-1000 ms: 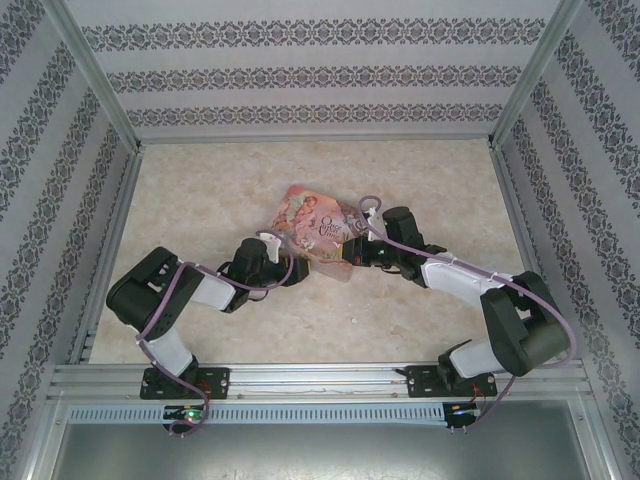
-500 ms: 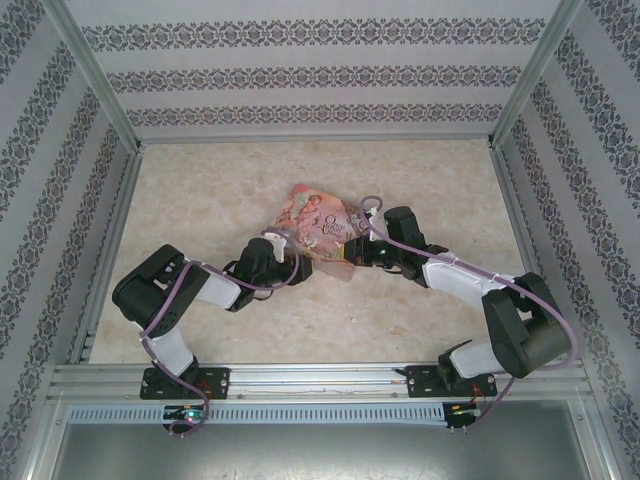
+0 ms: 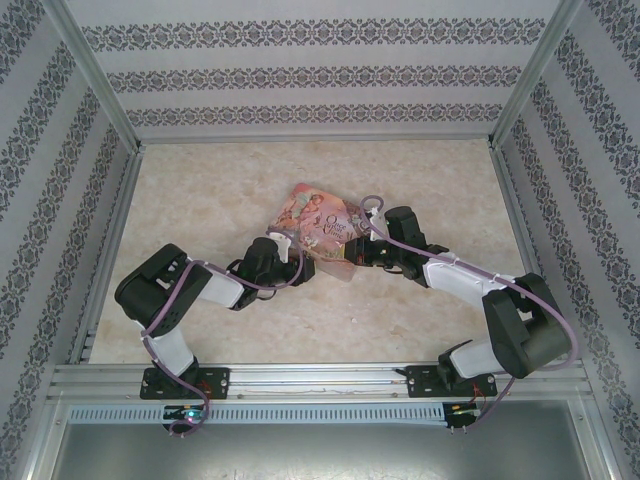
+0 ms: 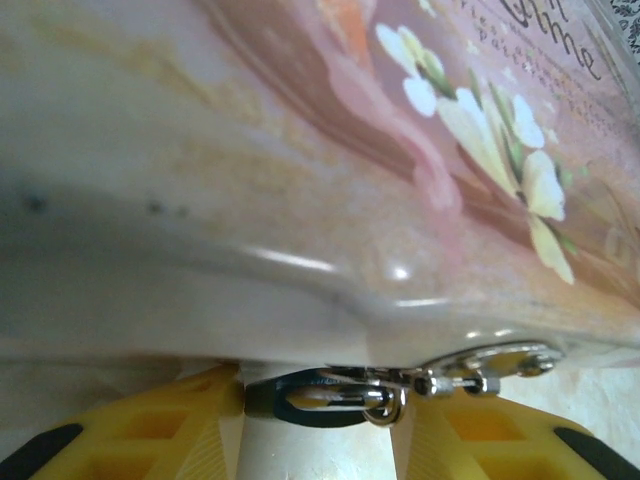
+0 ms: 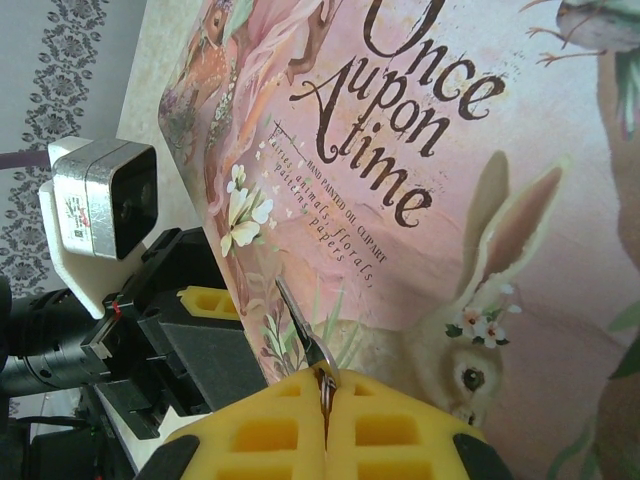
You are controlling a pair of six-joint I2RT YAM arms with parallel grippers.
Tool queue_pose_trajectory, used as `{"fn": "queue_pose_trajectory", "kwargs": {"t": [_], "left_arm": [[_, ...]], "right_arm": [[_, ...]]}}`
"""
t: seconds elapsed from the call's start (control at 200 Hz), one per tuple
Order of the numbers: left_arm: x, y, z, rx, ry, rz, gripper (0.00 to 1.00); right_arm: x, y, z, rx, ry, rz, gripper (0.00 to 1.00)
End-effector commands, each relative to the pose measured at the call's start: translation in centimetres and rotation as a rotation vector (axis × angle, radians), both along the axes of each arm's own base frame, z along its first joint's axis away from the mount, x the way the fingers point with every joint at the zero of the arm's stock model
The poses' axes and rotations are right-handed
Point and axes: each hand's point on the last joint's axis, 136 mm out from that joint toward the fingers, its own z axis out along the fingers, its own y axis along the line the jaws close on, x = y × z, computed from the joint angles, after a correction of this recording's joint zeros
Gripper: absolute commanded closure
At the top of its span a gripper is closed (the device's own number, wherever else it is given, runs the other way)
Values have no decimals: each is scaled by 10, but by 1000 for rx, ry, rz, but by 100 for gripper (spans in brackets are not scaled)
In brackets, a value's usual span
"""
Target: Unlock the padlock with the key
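Observation:
The padlock [image 4: 265,400], dark teal with a thin silver shackle [image 4: 335,398], hangs from the hasp [image 4: 490,365] on the edge of the pink illustrated tin [image 3: 318,225]. My left gripper [image 4: 320,432] has a yellow finger [image 4: 150,435] against each end of the padlock, and it is closing on it. The tin's picture lid [image 5: 450,200] faces my right gripper [image 5: 326,385], which is shut on the key [image 5: 300,320]. The key's thin dark shaft sticks up out of the pads toward the lid's lower edge. In the top view the left gripper [image 3: 298,262] and right gripper [image 3: 352,255] meet at the tin's near side.
The tin lies tilted in the middle of the beige marbled table [image 3: 420,180]. Patterned walls and a metal frame [image 3: 100,90] close in three sides. The left wrist's camera block [image 5: 105,200] sits close beside the key.
The left arm has crept right toward the tin and its jaws have narrowed onto the padlock. The right arm and the tin have stayed put.

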Motion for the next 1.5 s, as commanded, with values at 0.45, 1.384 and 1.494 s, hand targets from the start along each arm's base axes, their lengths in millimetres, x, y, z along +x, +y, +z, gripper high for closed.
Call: {"fn": "queue_pose_trajectory", "kwargs": {"t": [0.45,1.384,1.494], "left_arm": [[7,-14,19,-29,-44,-19,74],[-14,-24,82,-254,174,32,79],[-15,-24,89,-265,205,46,79]], "right_arm": [[-5,-8,2,-27,11,-16,100],[-58,-12,58,-84,-512,80,100],[-66,-11,52,-102,-584,80,100]]}}
